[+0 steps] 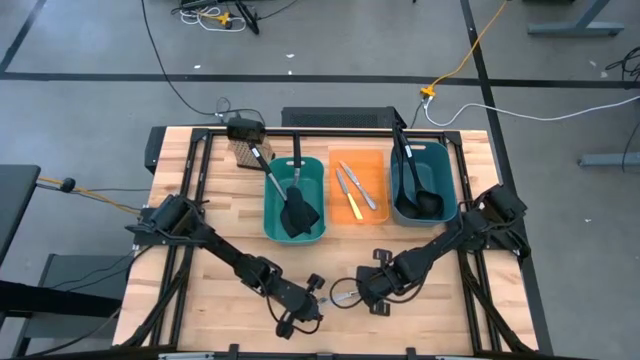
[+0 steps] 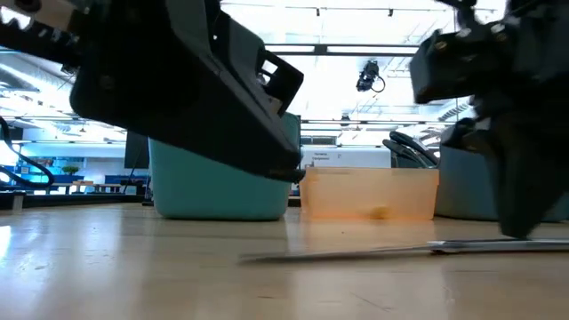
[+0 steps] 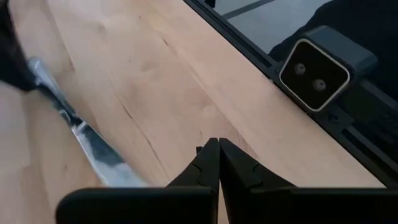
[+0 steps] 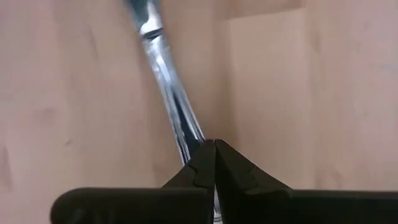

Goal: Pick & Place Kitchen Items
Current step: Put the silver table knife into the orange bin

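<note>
A pale wooden counter (image 1: 200, 190) carries a slim, shiny silver knife (image 4: 163, 81), pinched by the low right gripper (image 4: 214, 149); left gripper (image 3: 219, 152) fingers clenched empty beside it.

Grey floor (image 1: 90, 40) strewn with cables (image 1: 160, 60); bright ceiling lights (image 2: 356, 22) beyond

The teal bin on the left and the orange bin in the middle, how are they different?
The teal bin holds black slotted spatulas; the orange bin holds small knives. The teal bin looks solid and stands taller in the low view; the orange bin looks see-through and lower. Both stand side by side at the table's far edge.
</note>
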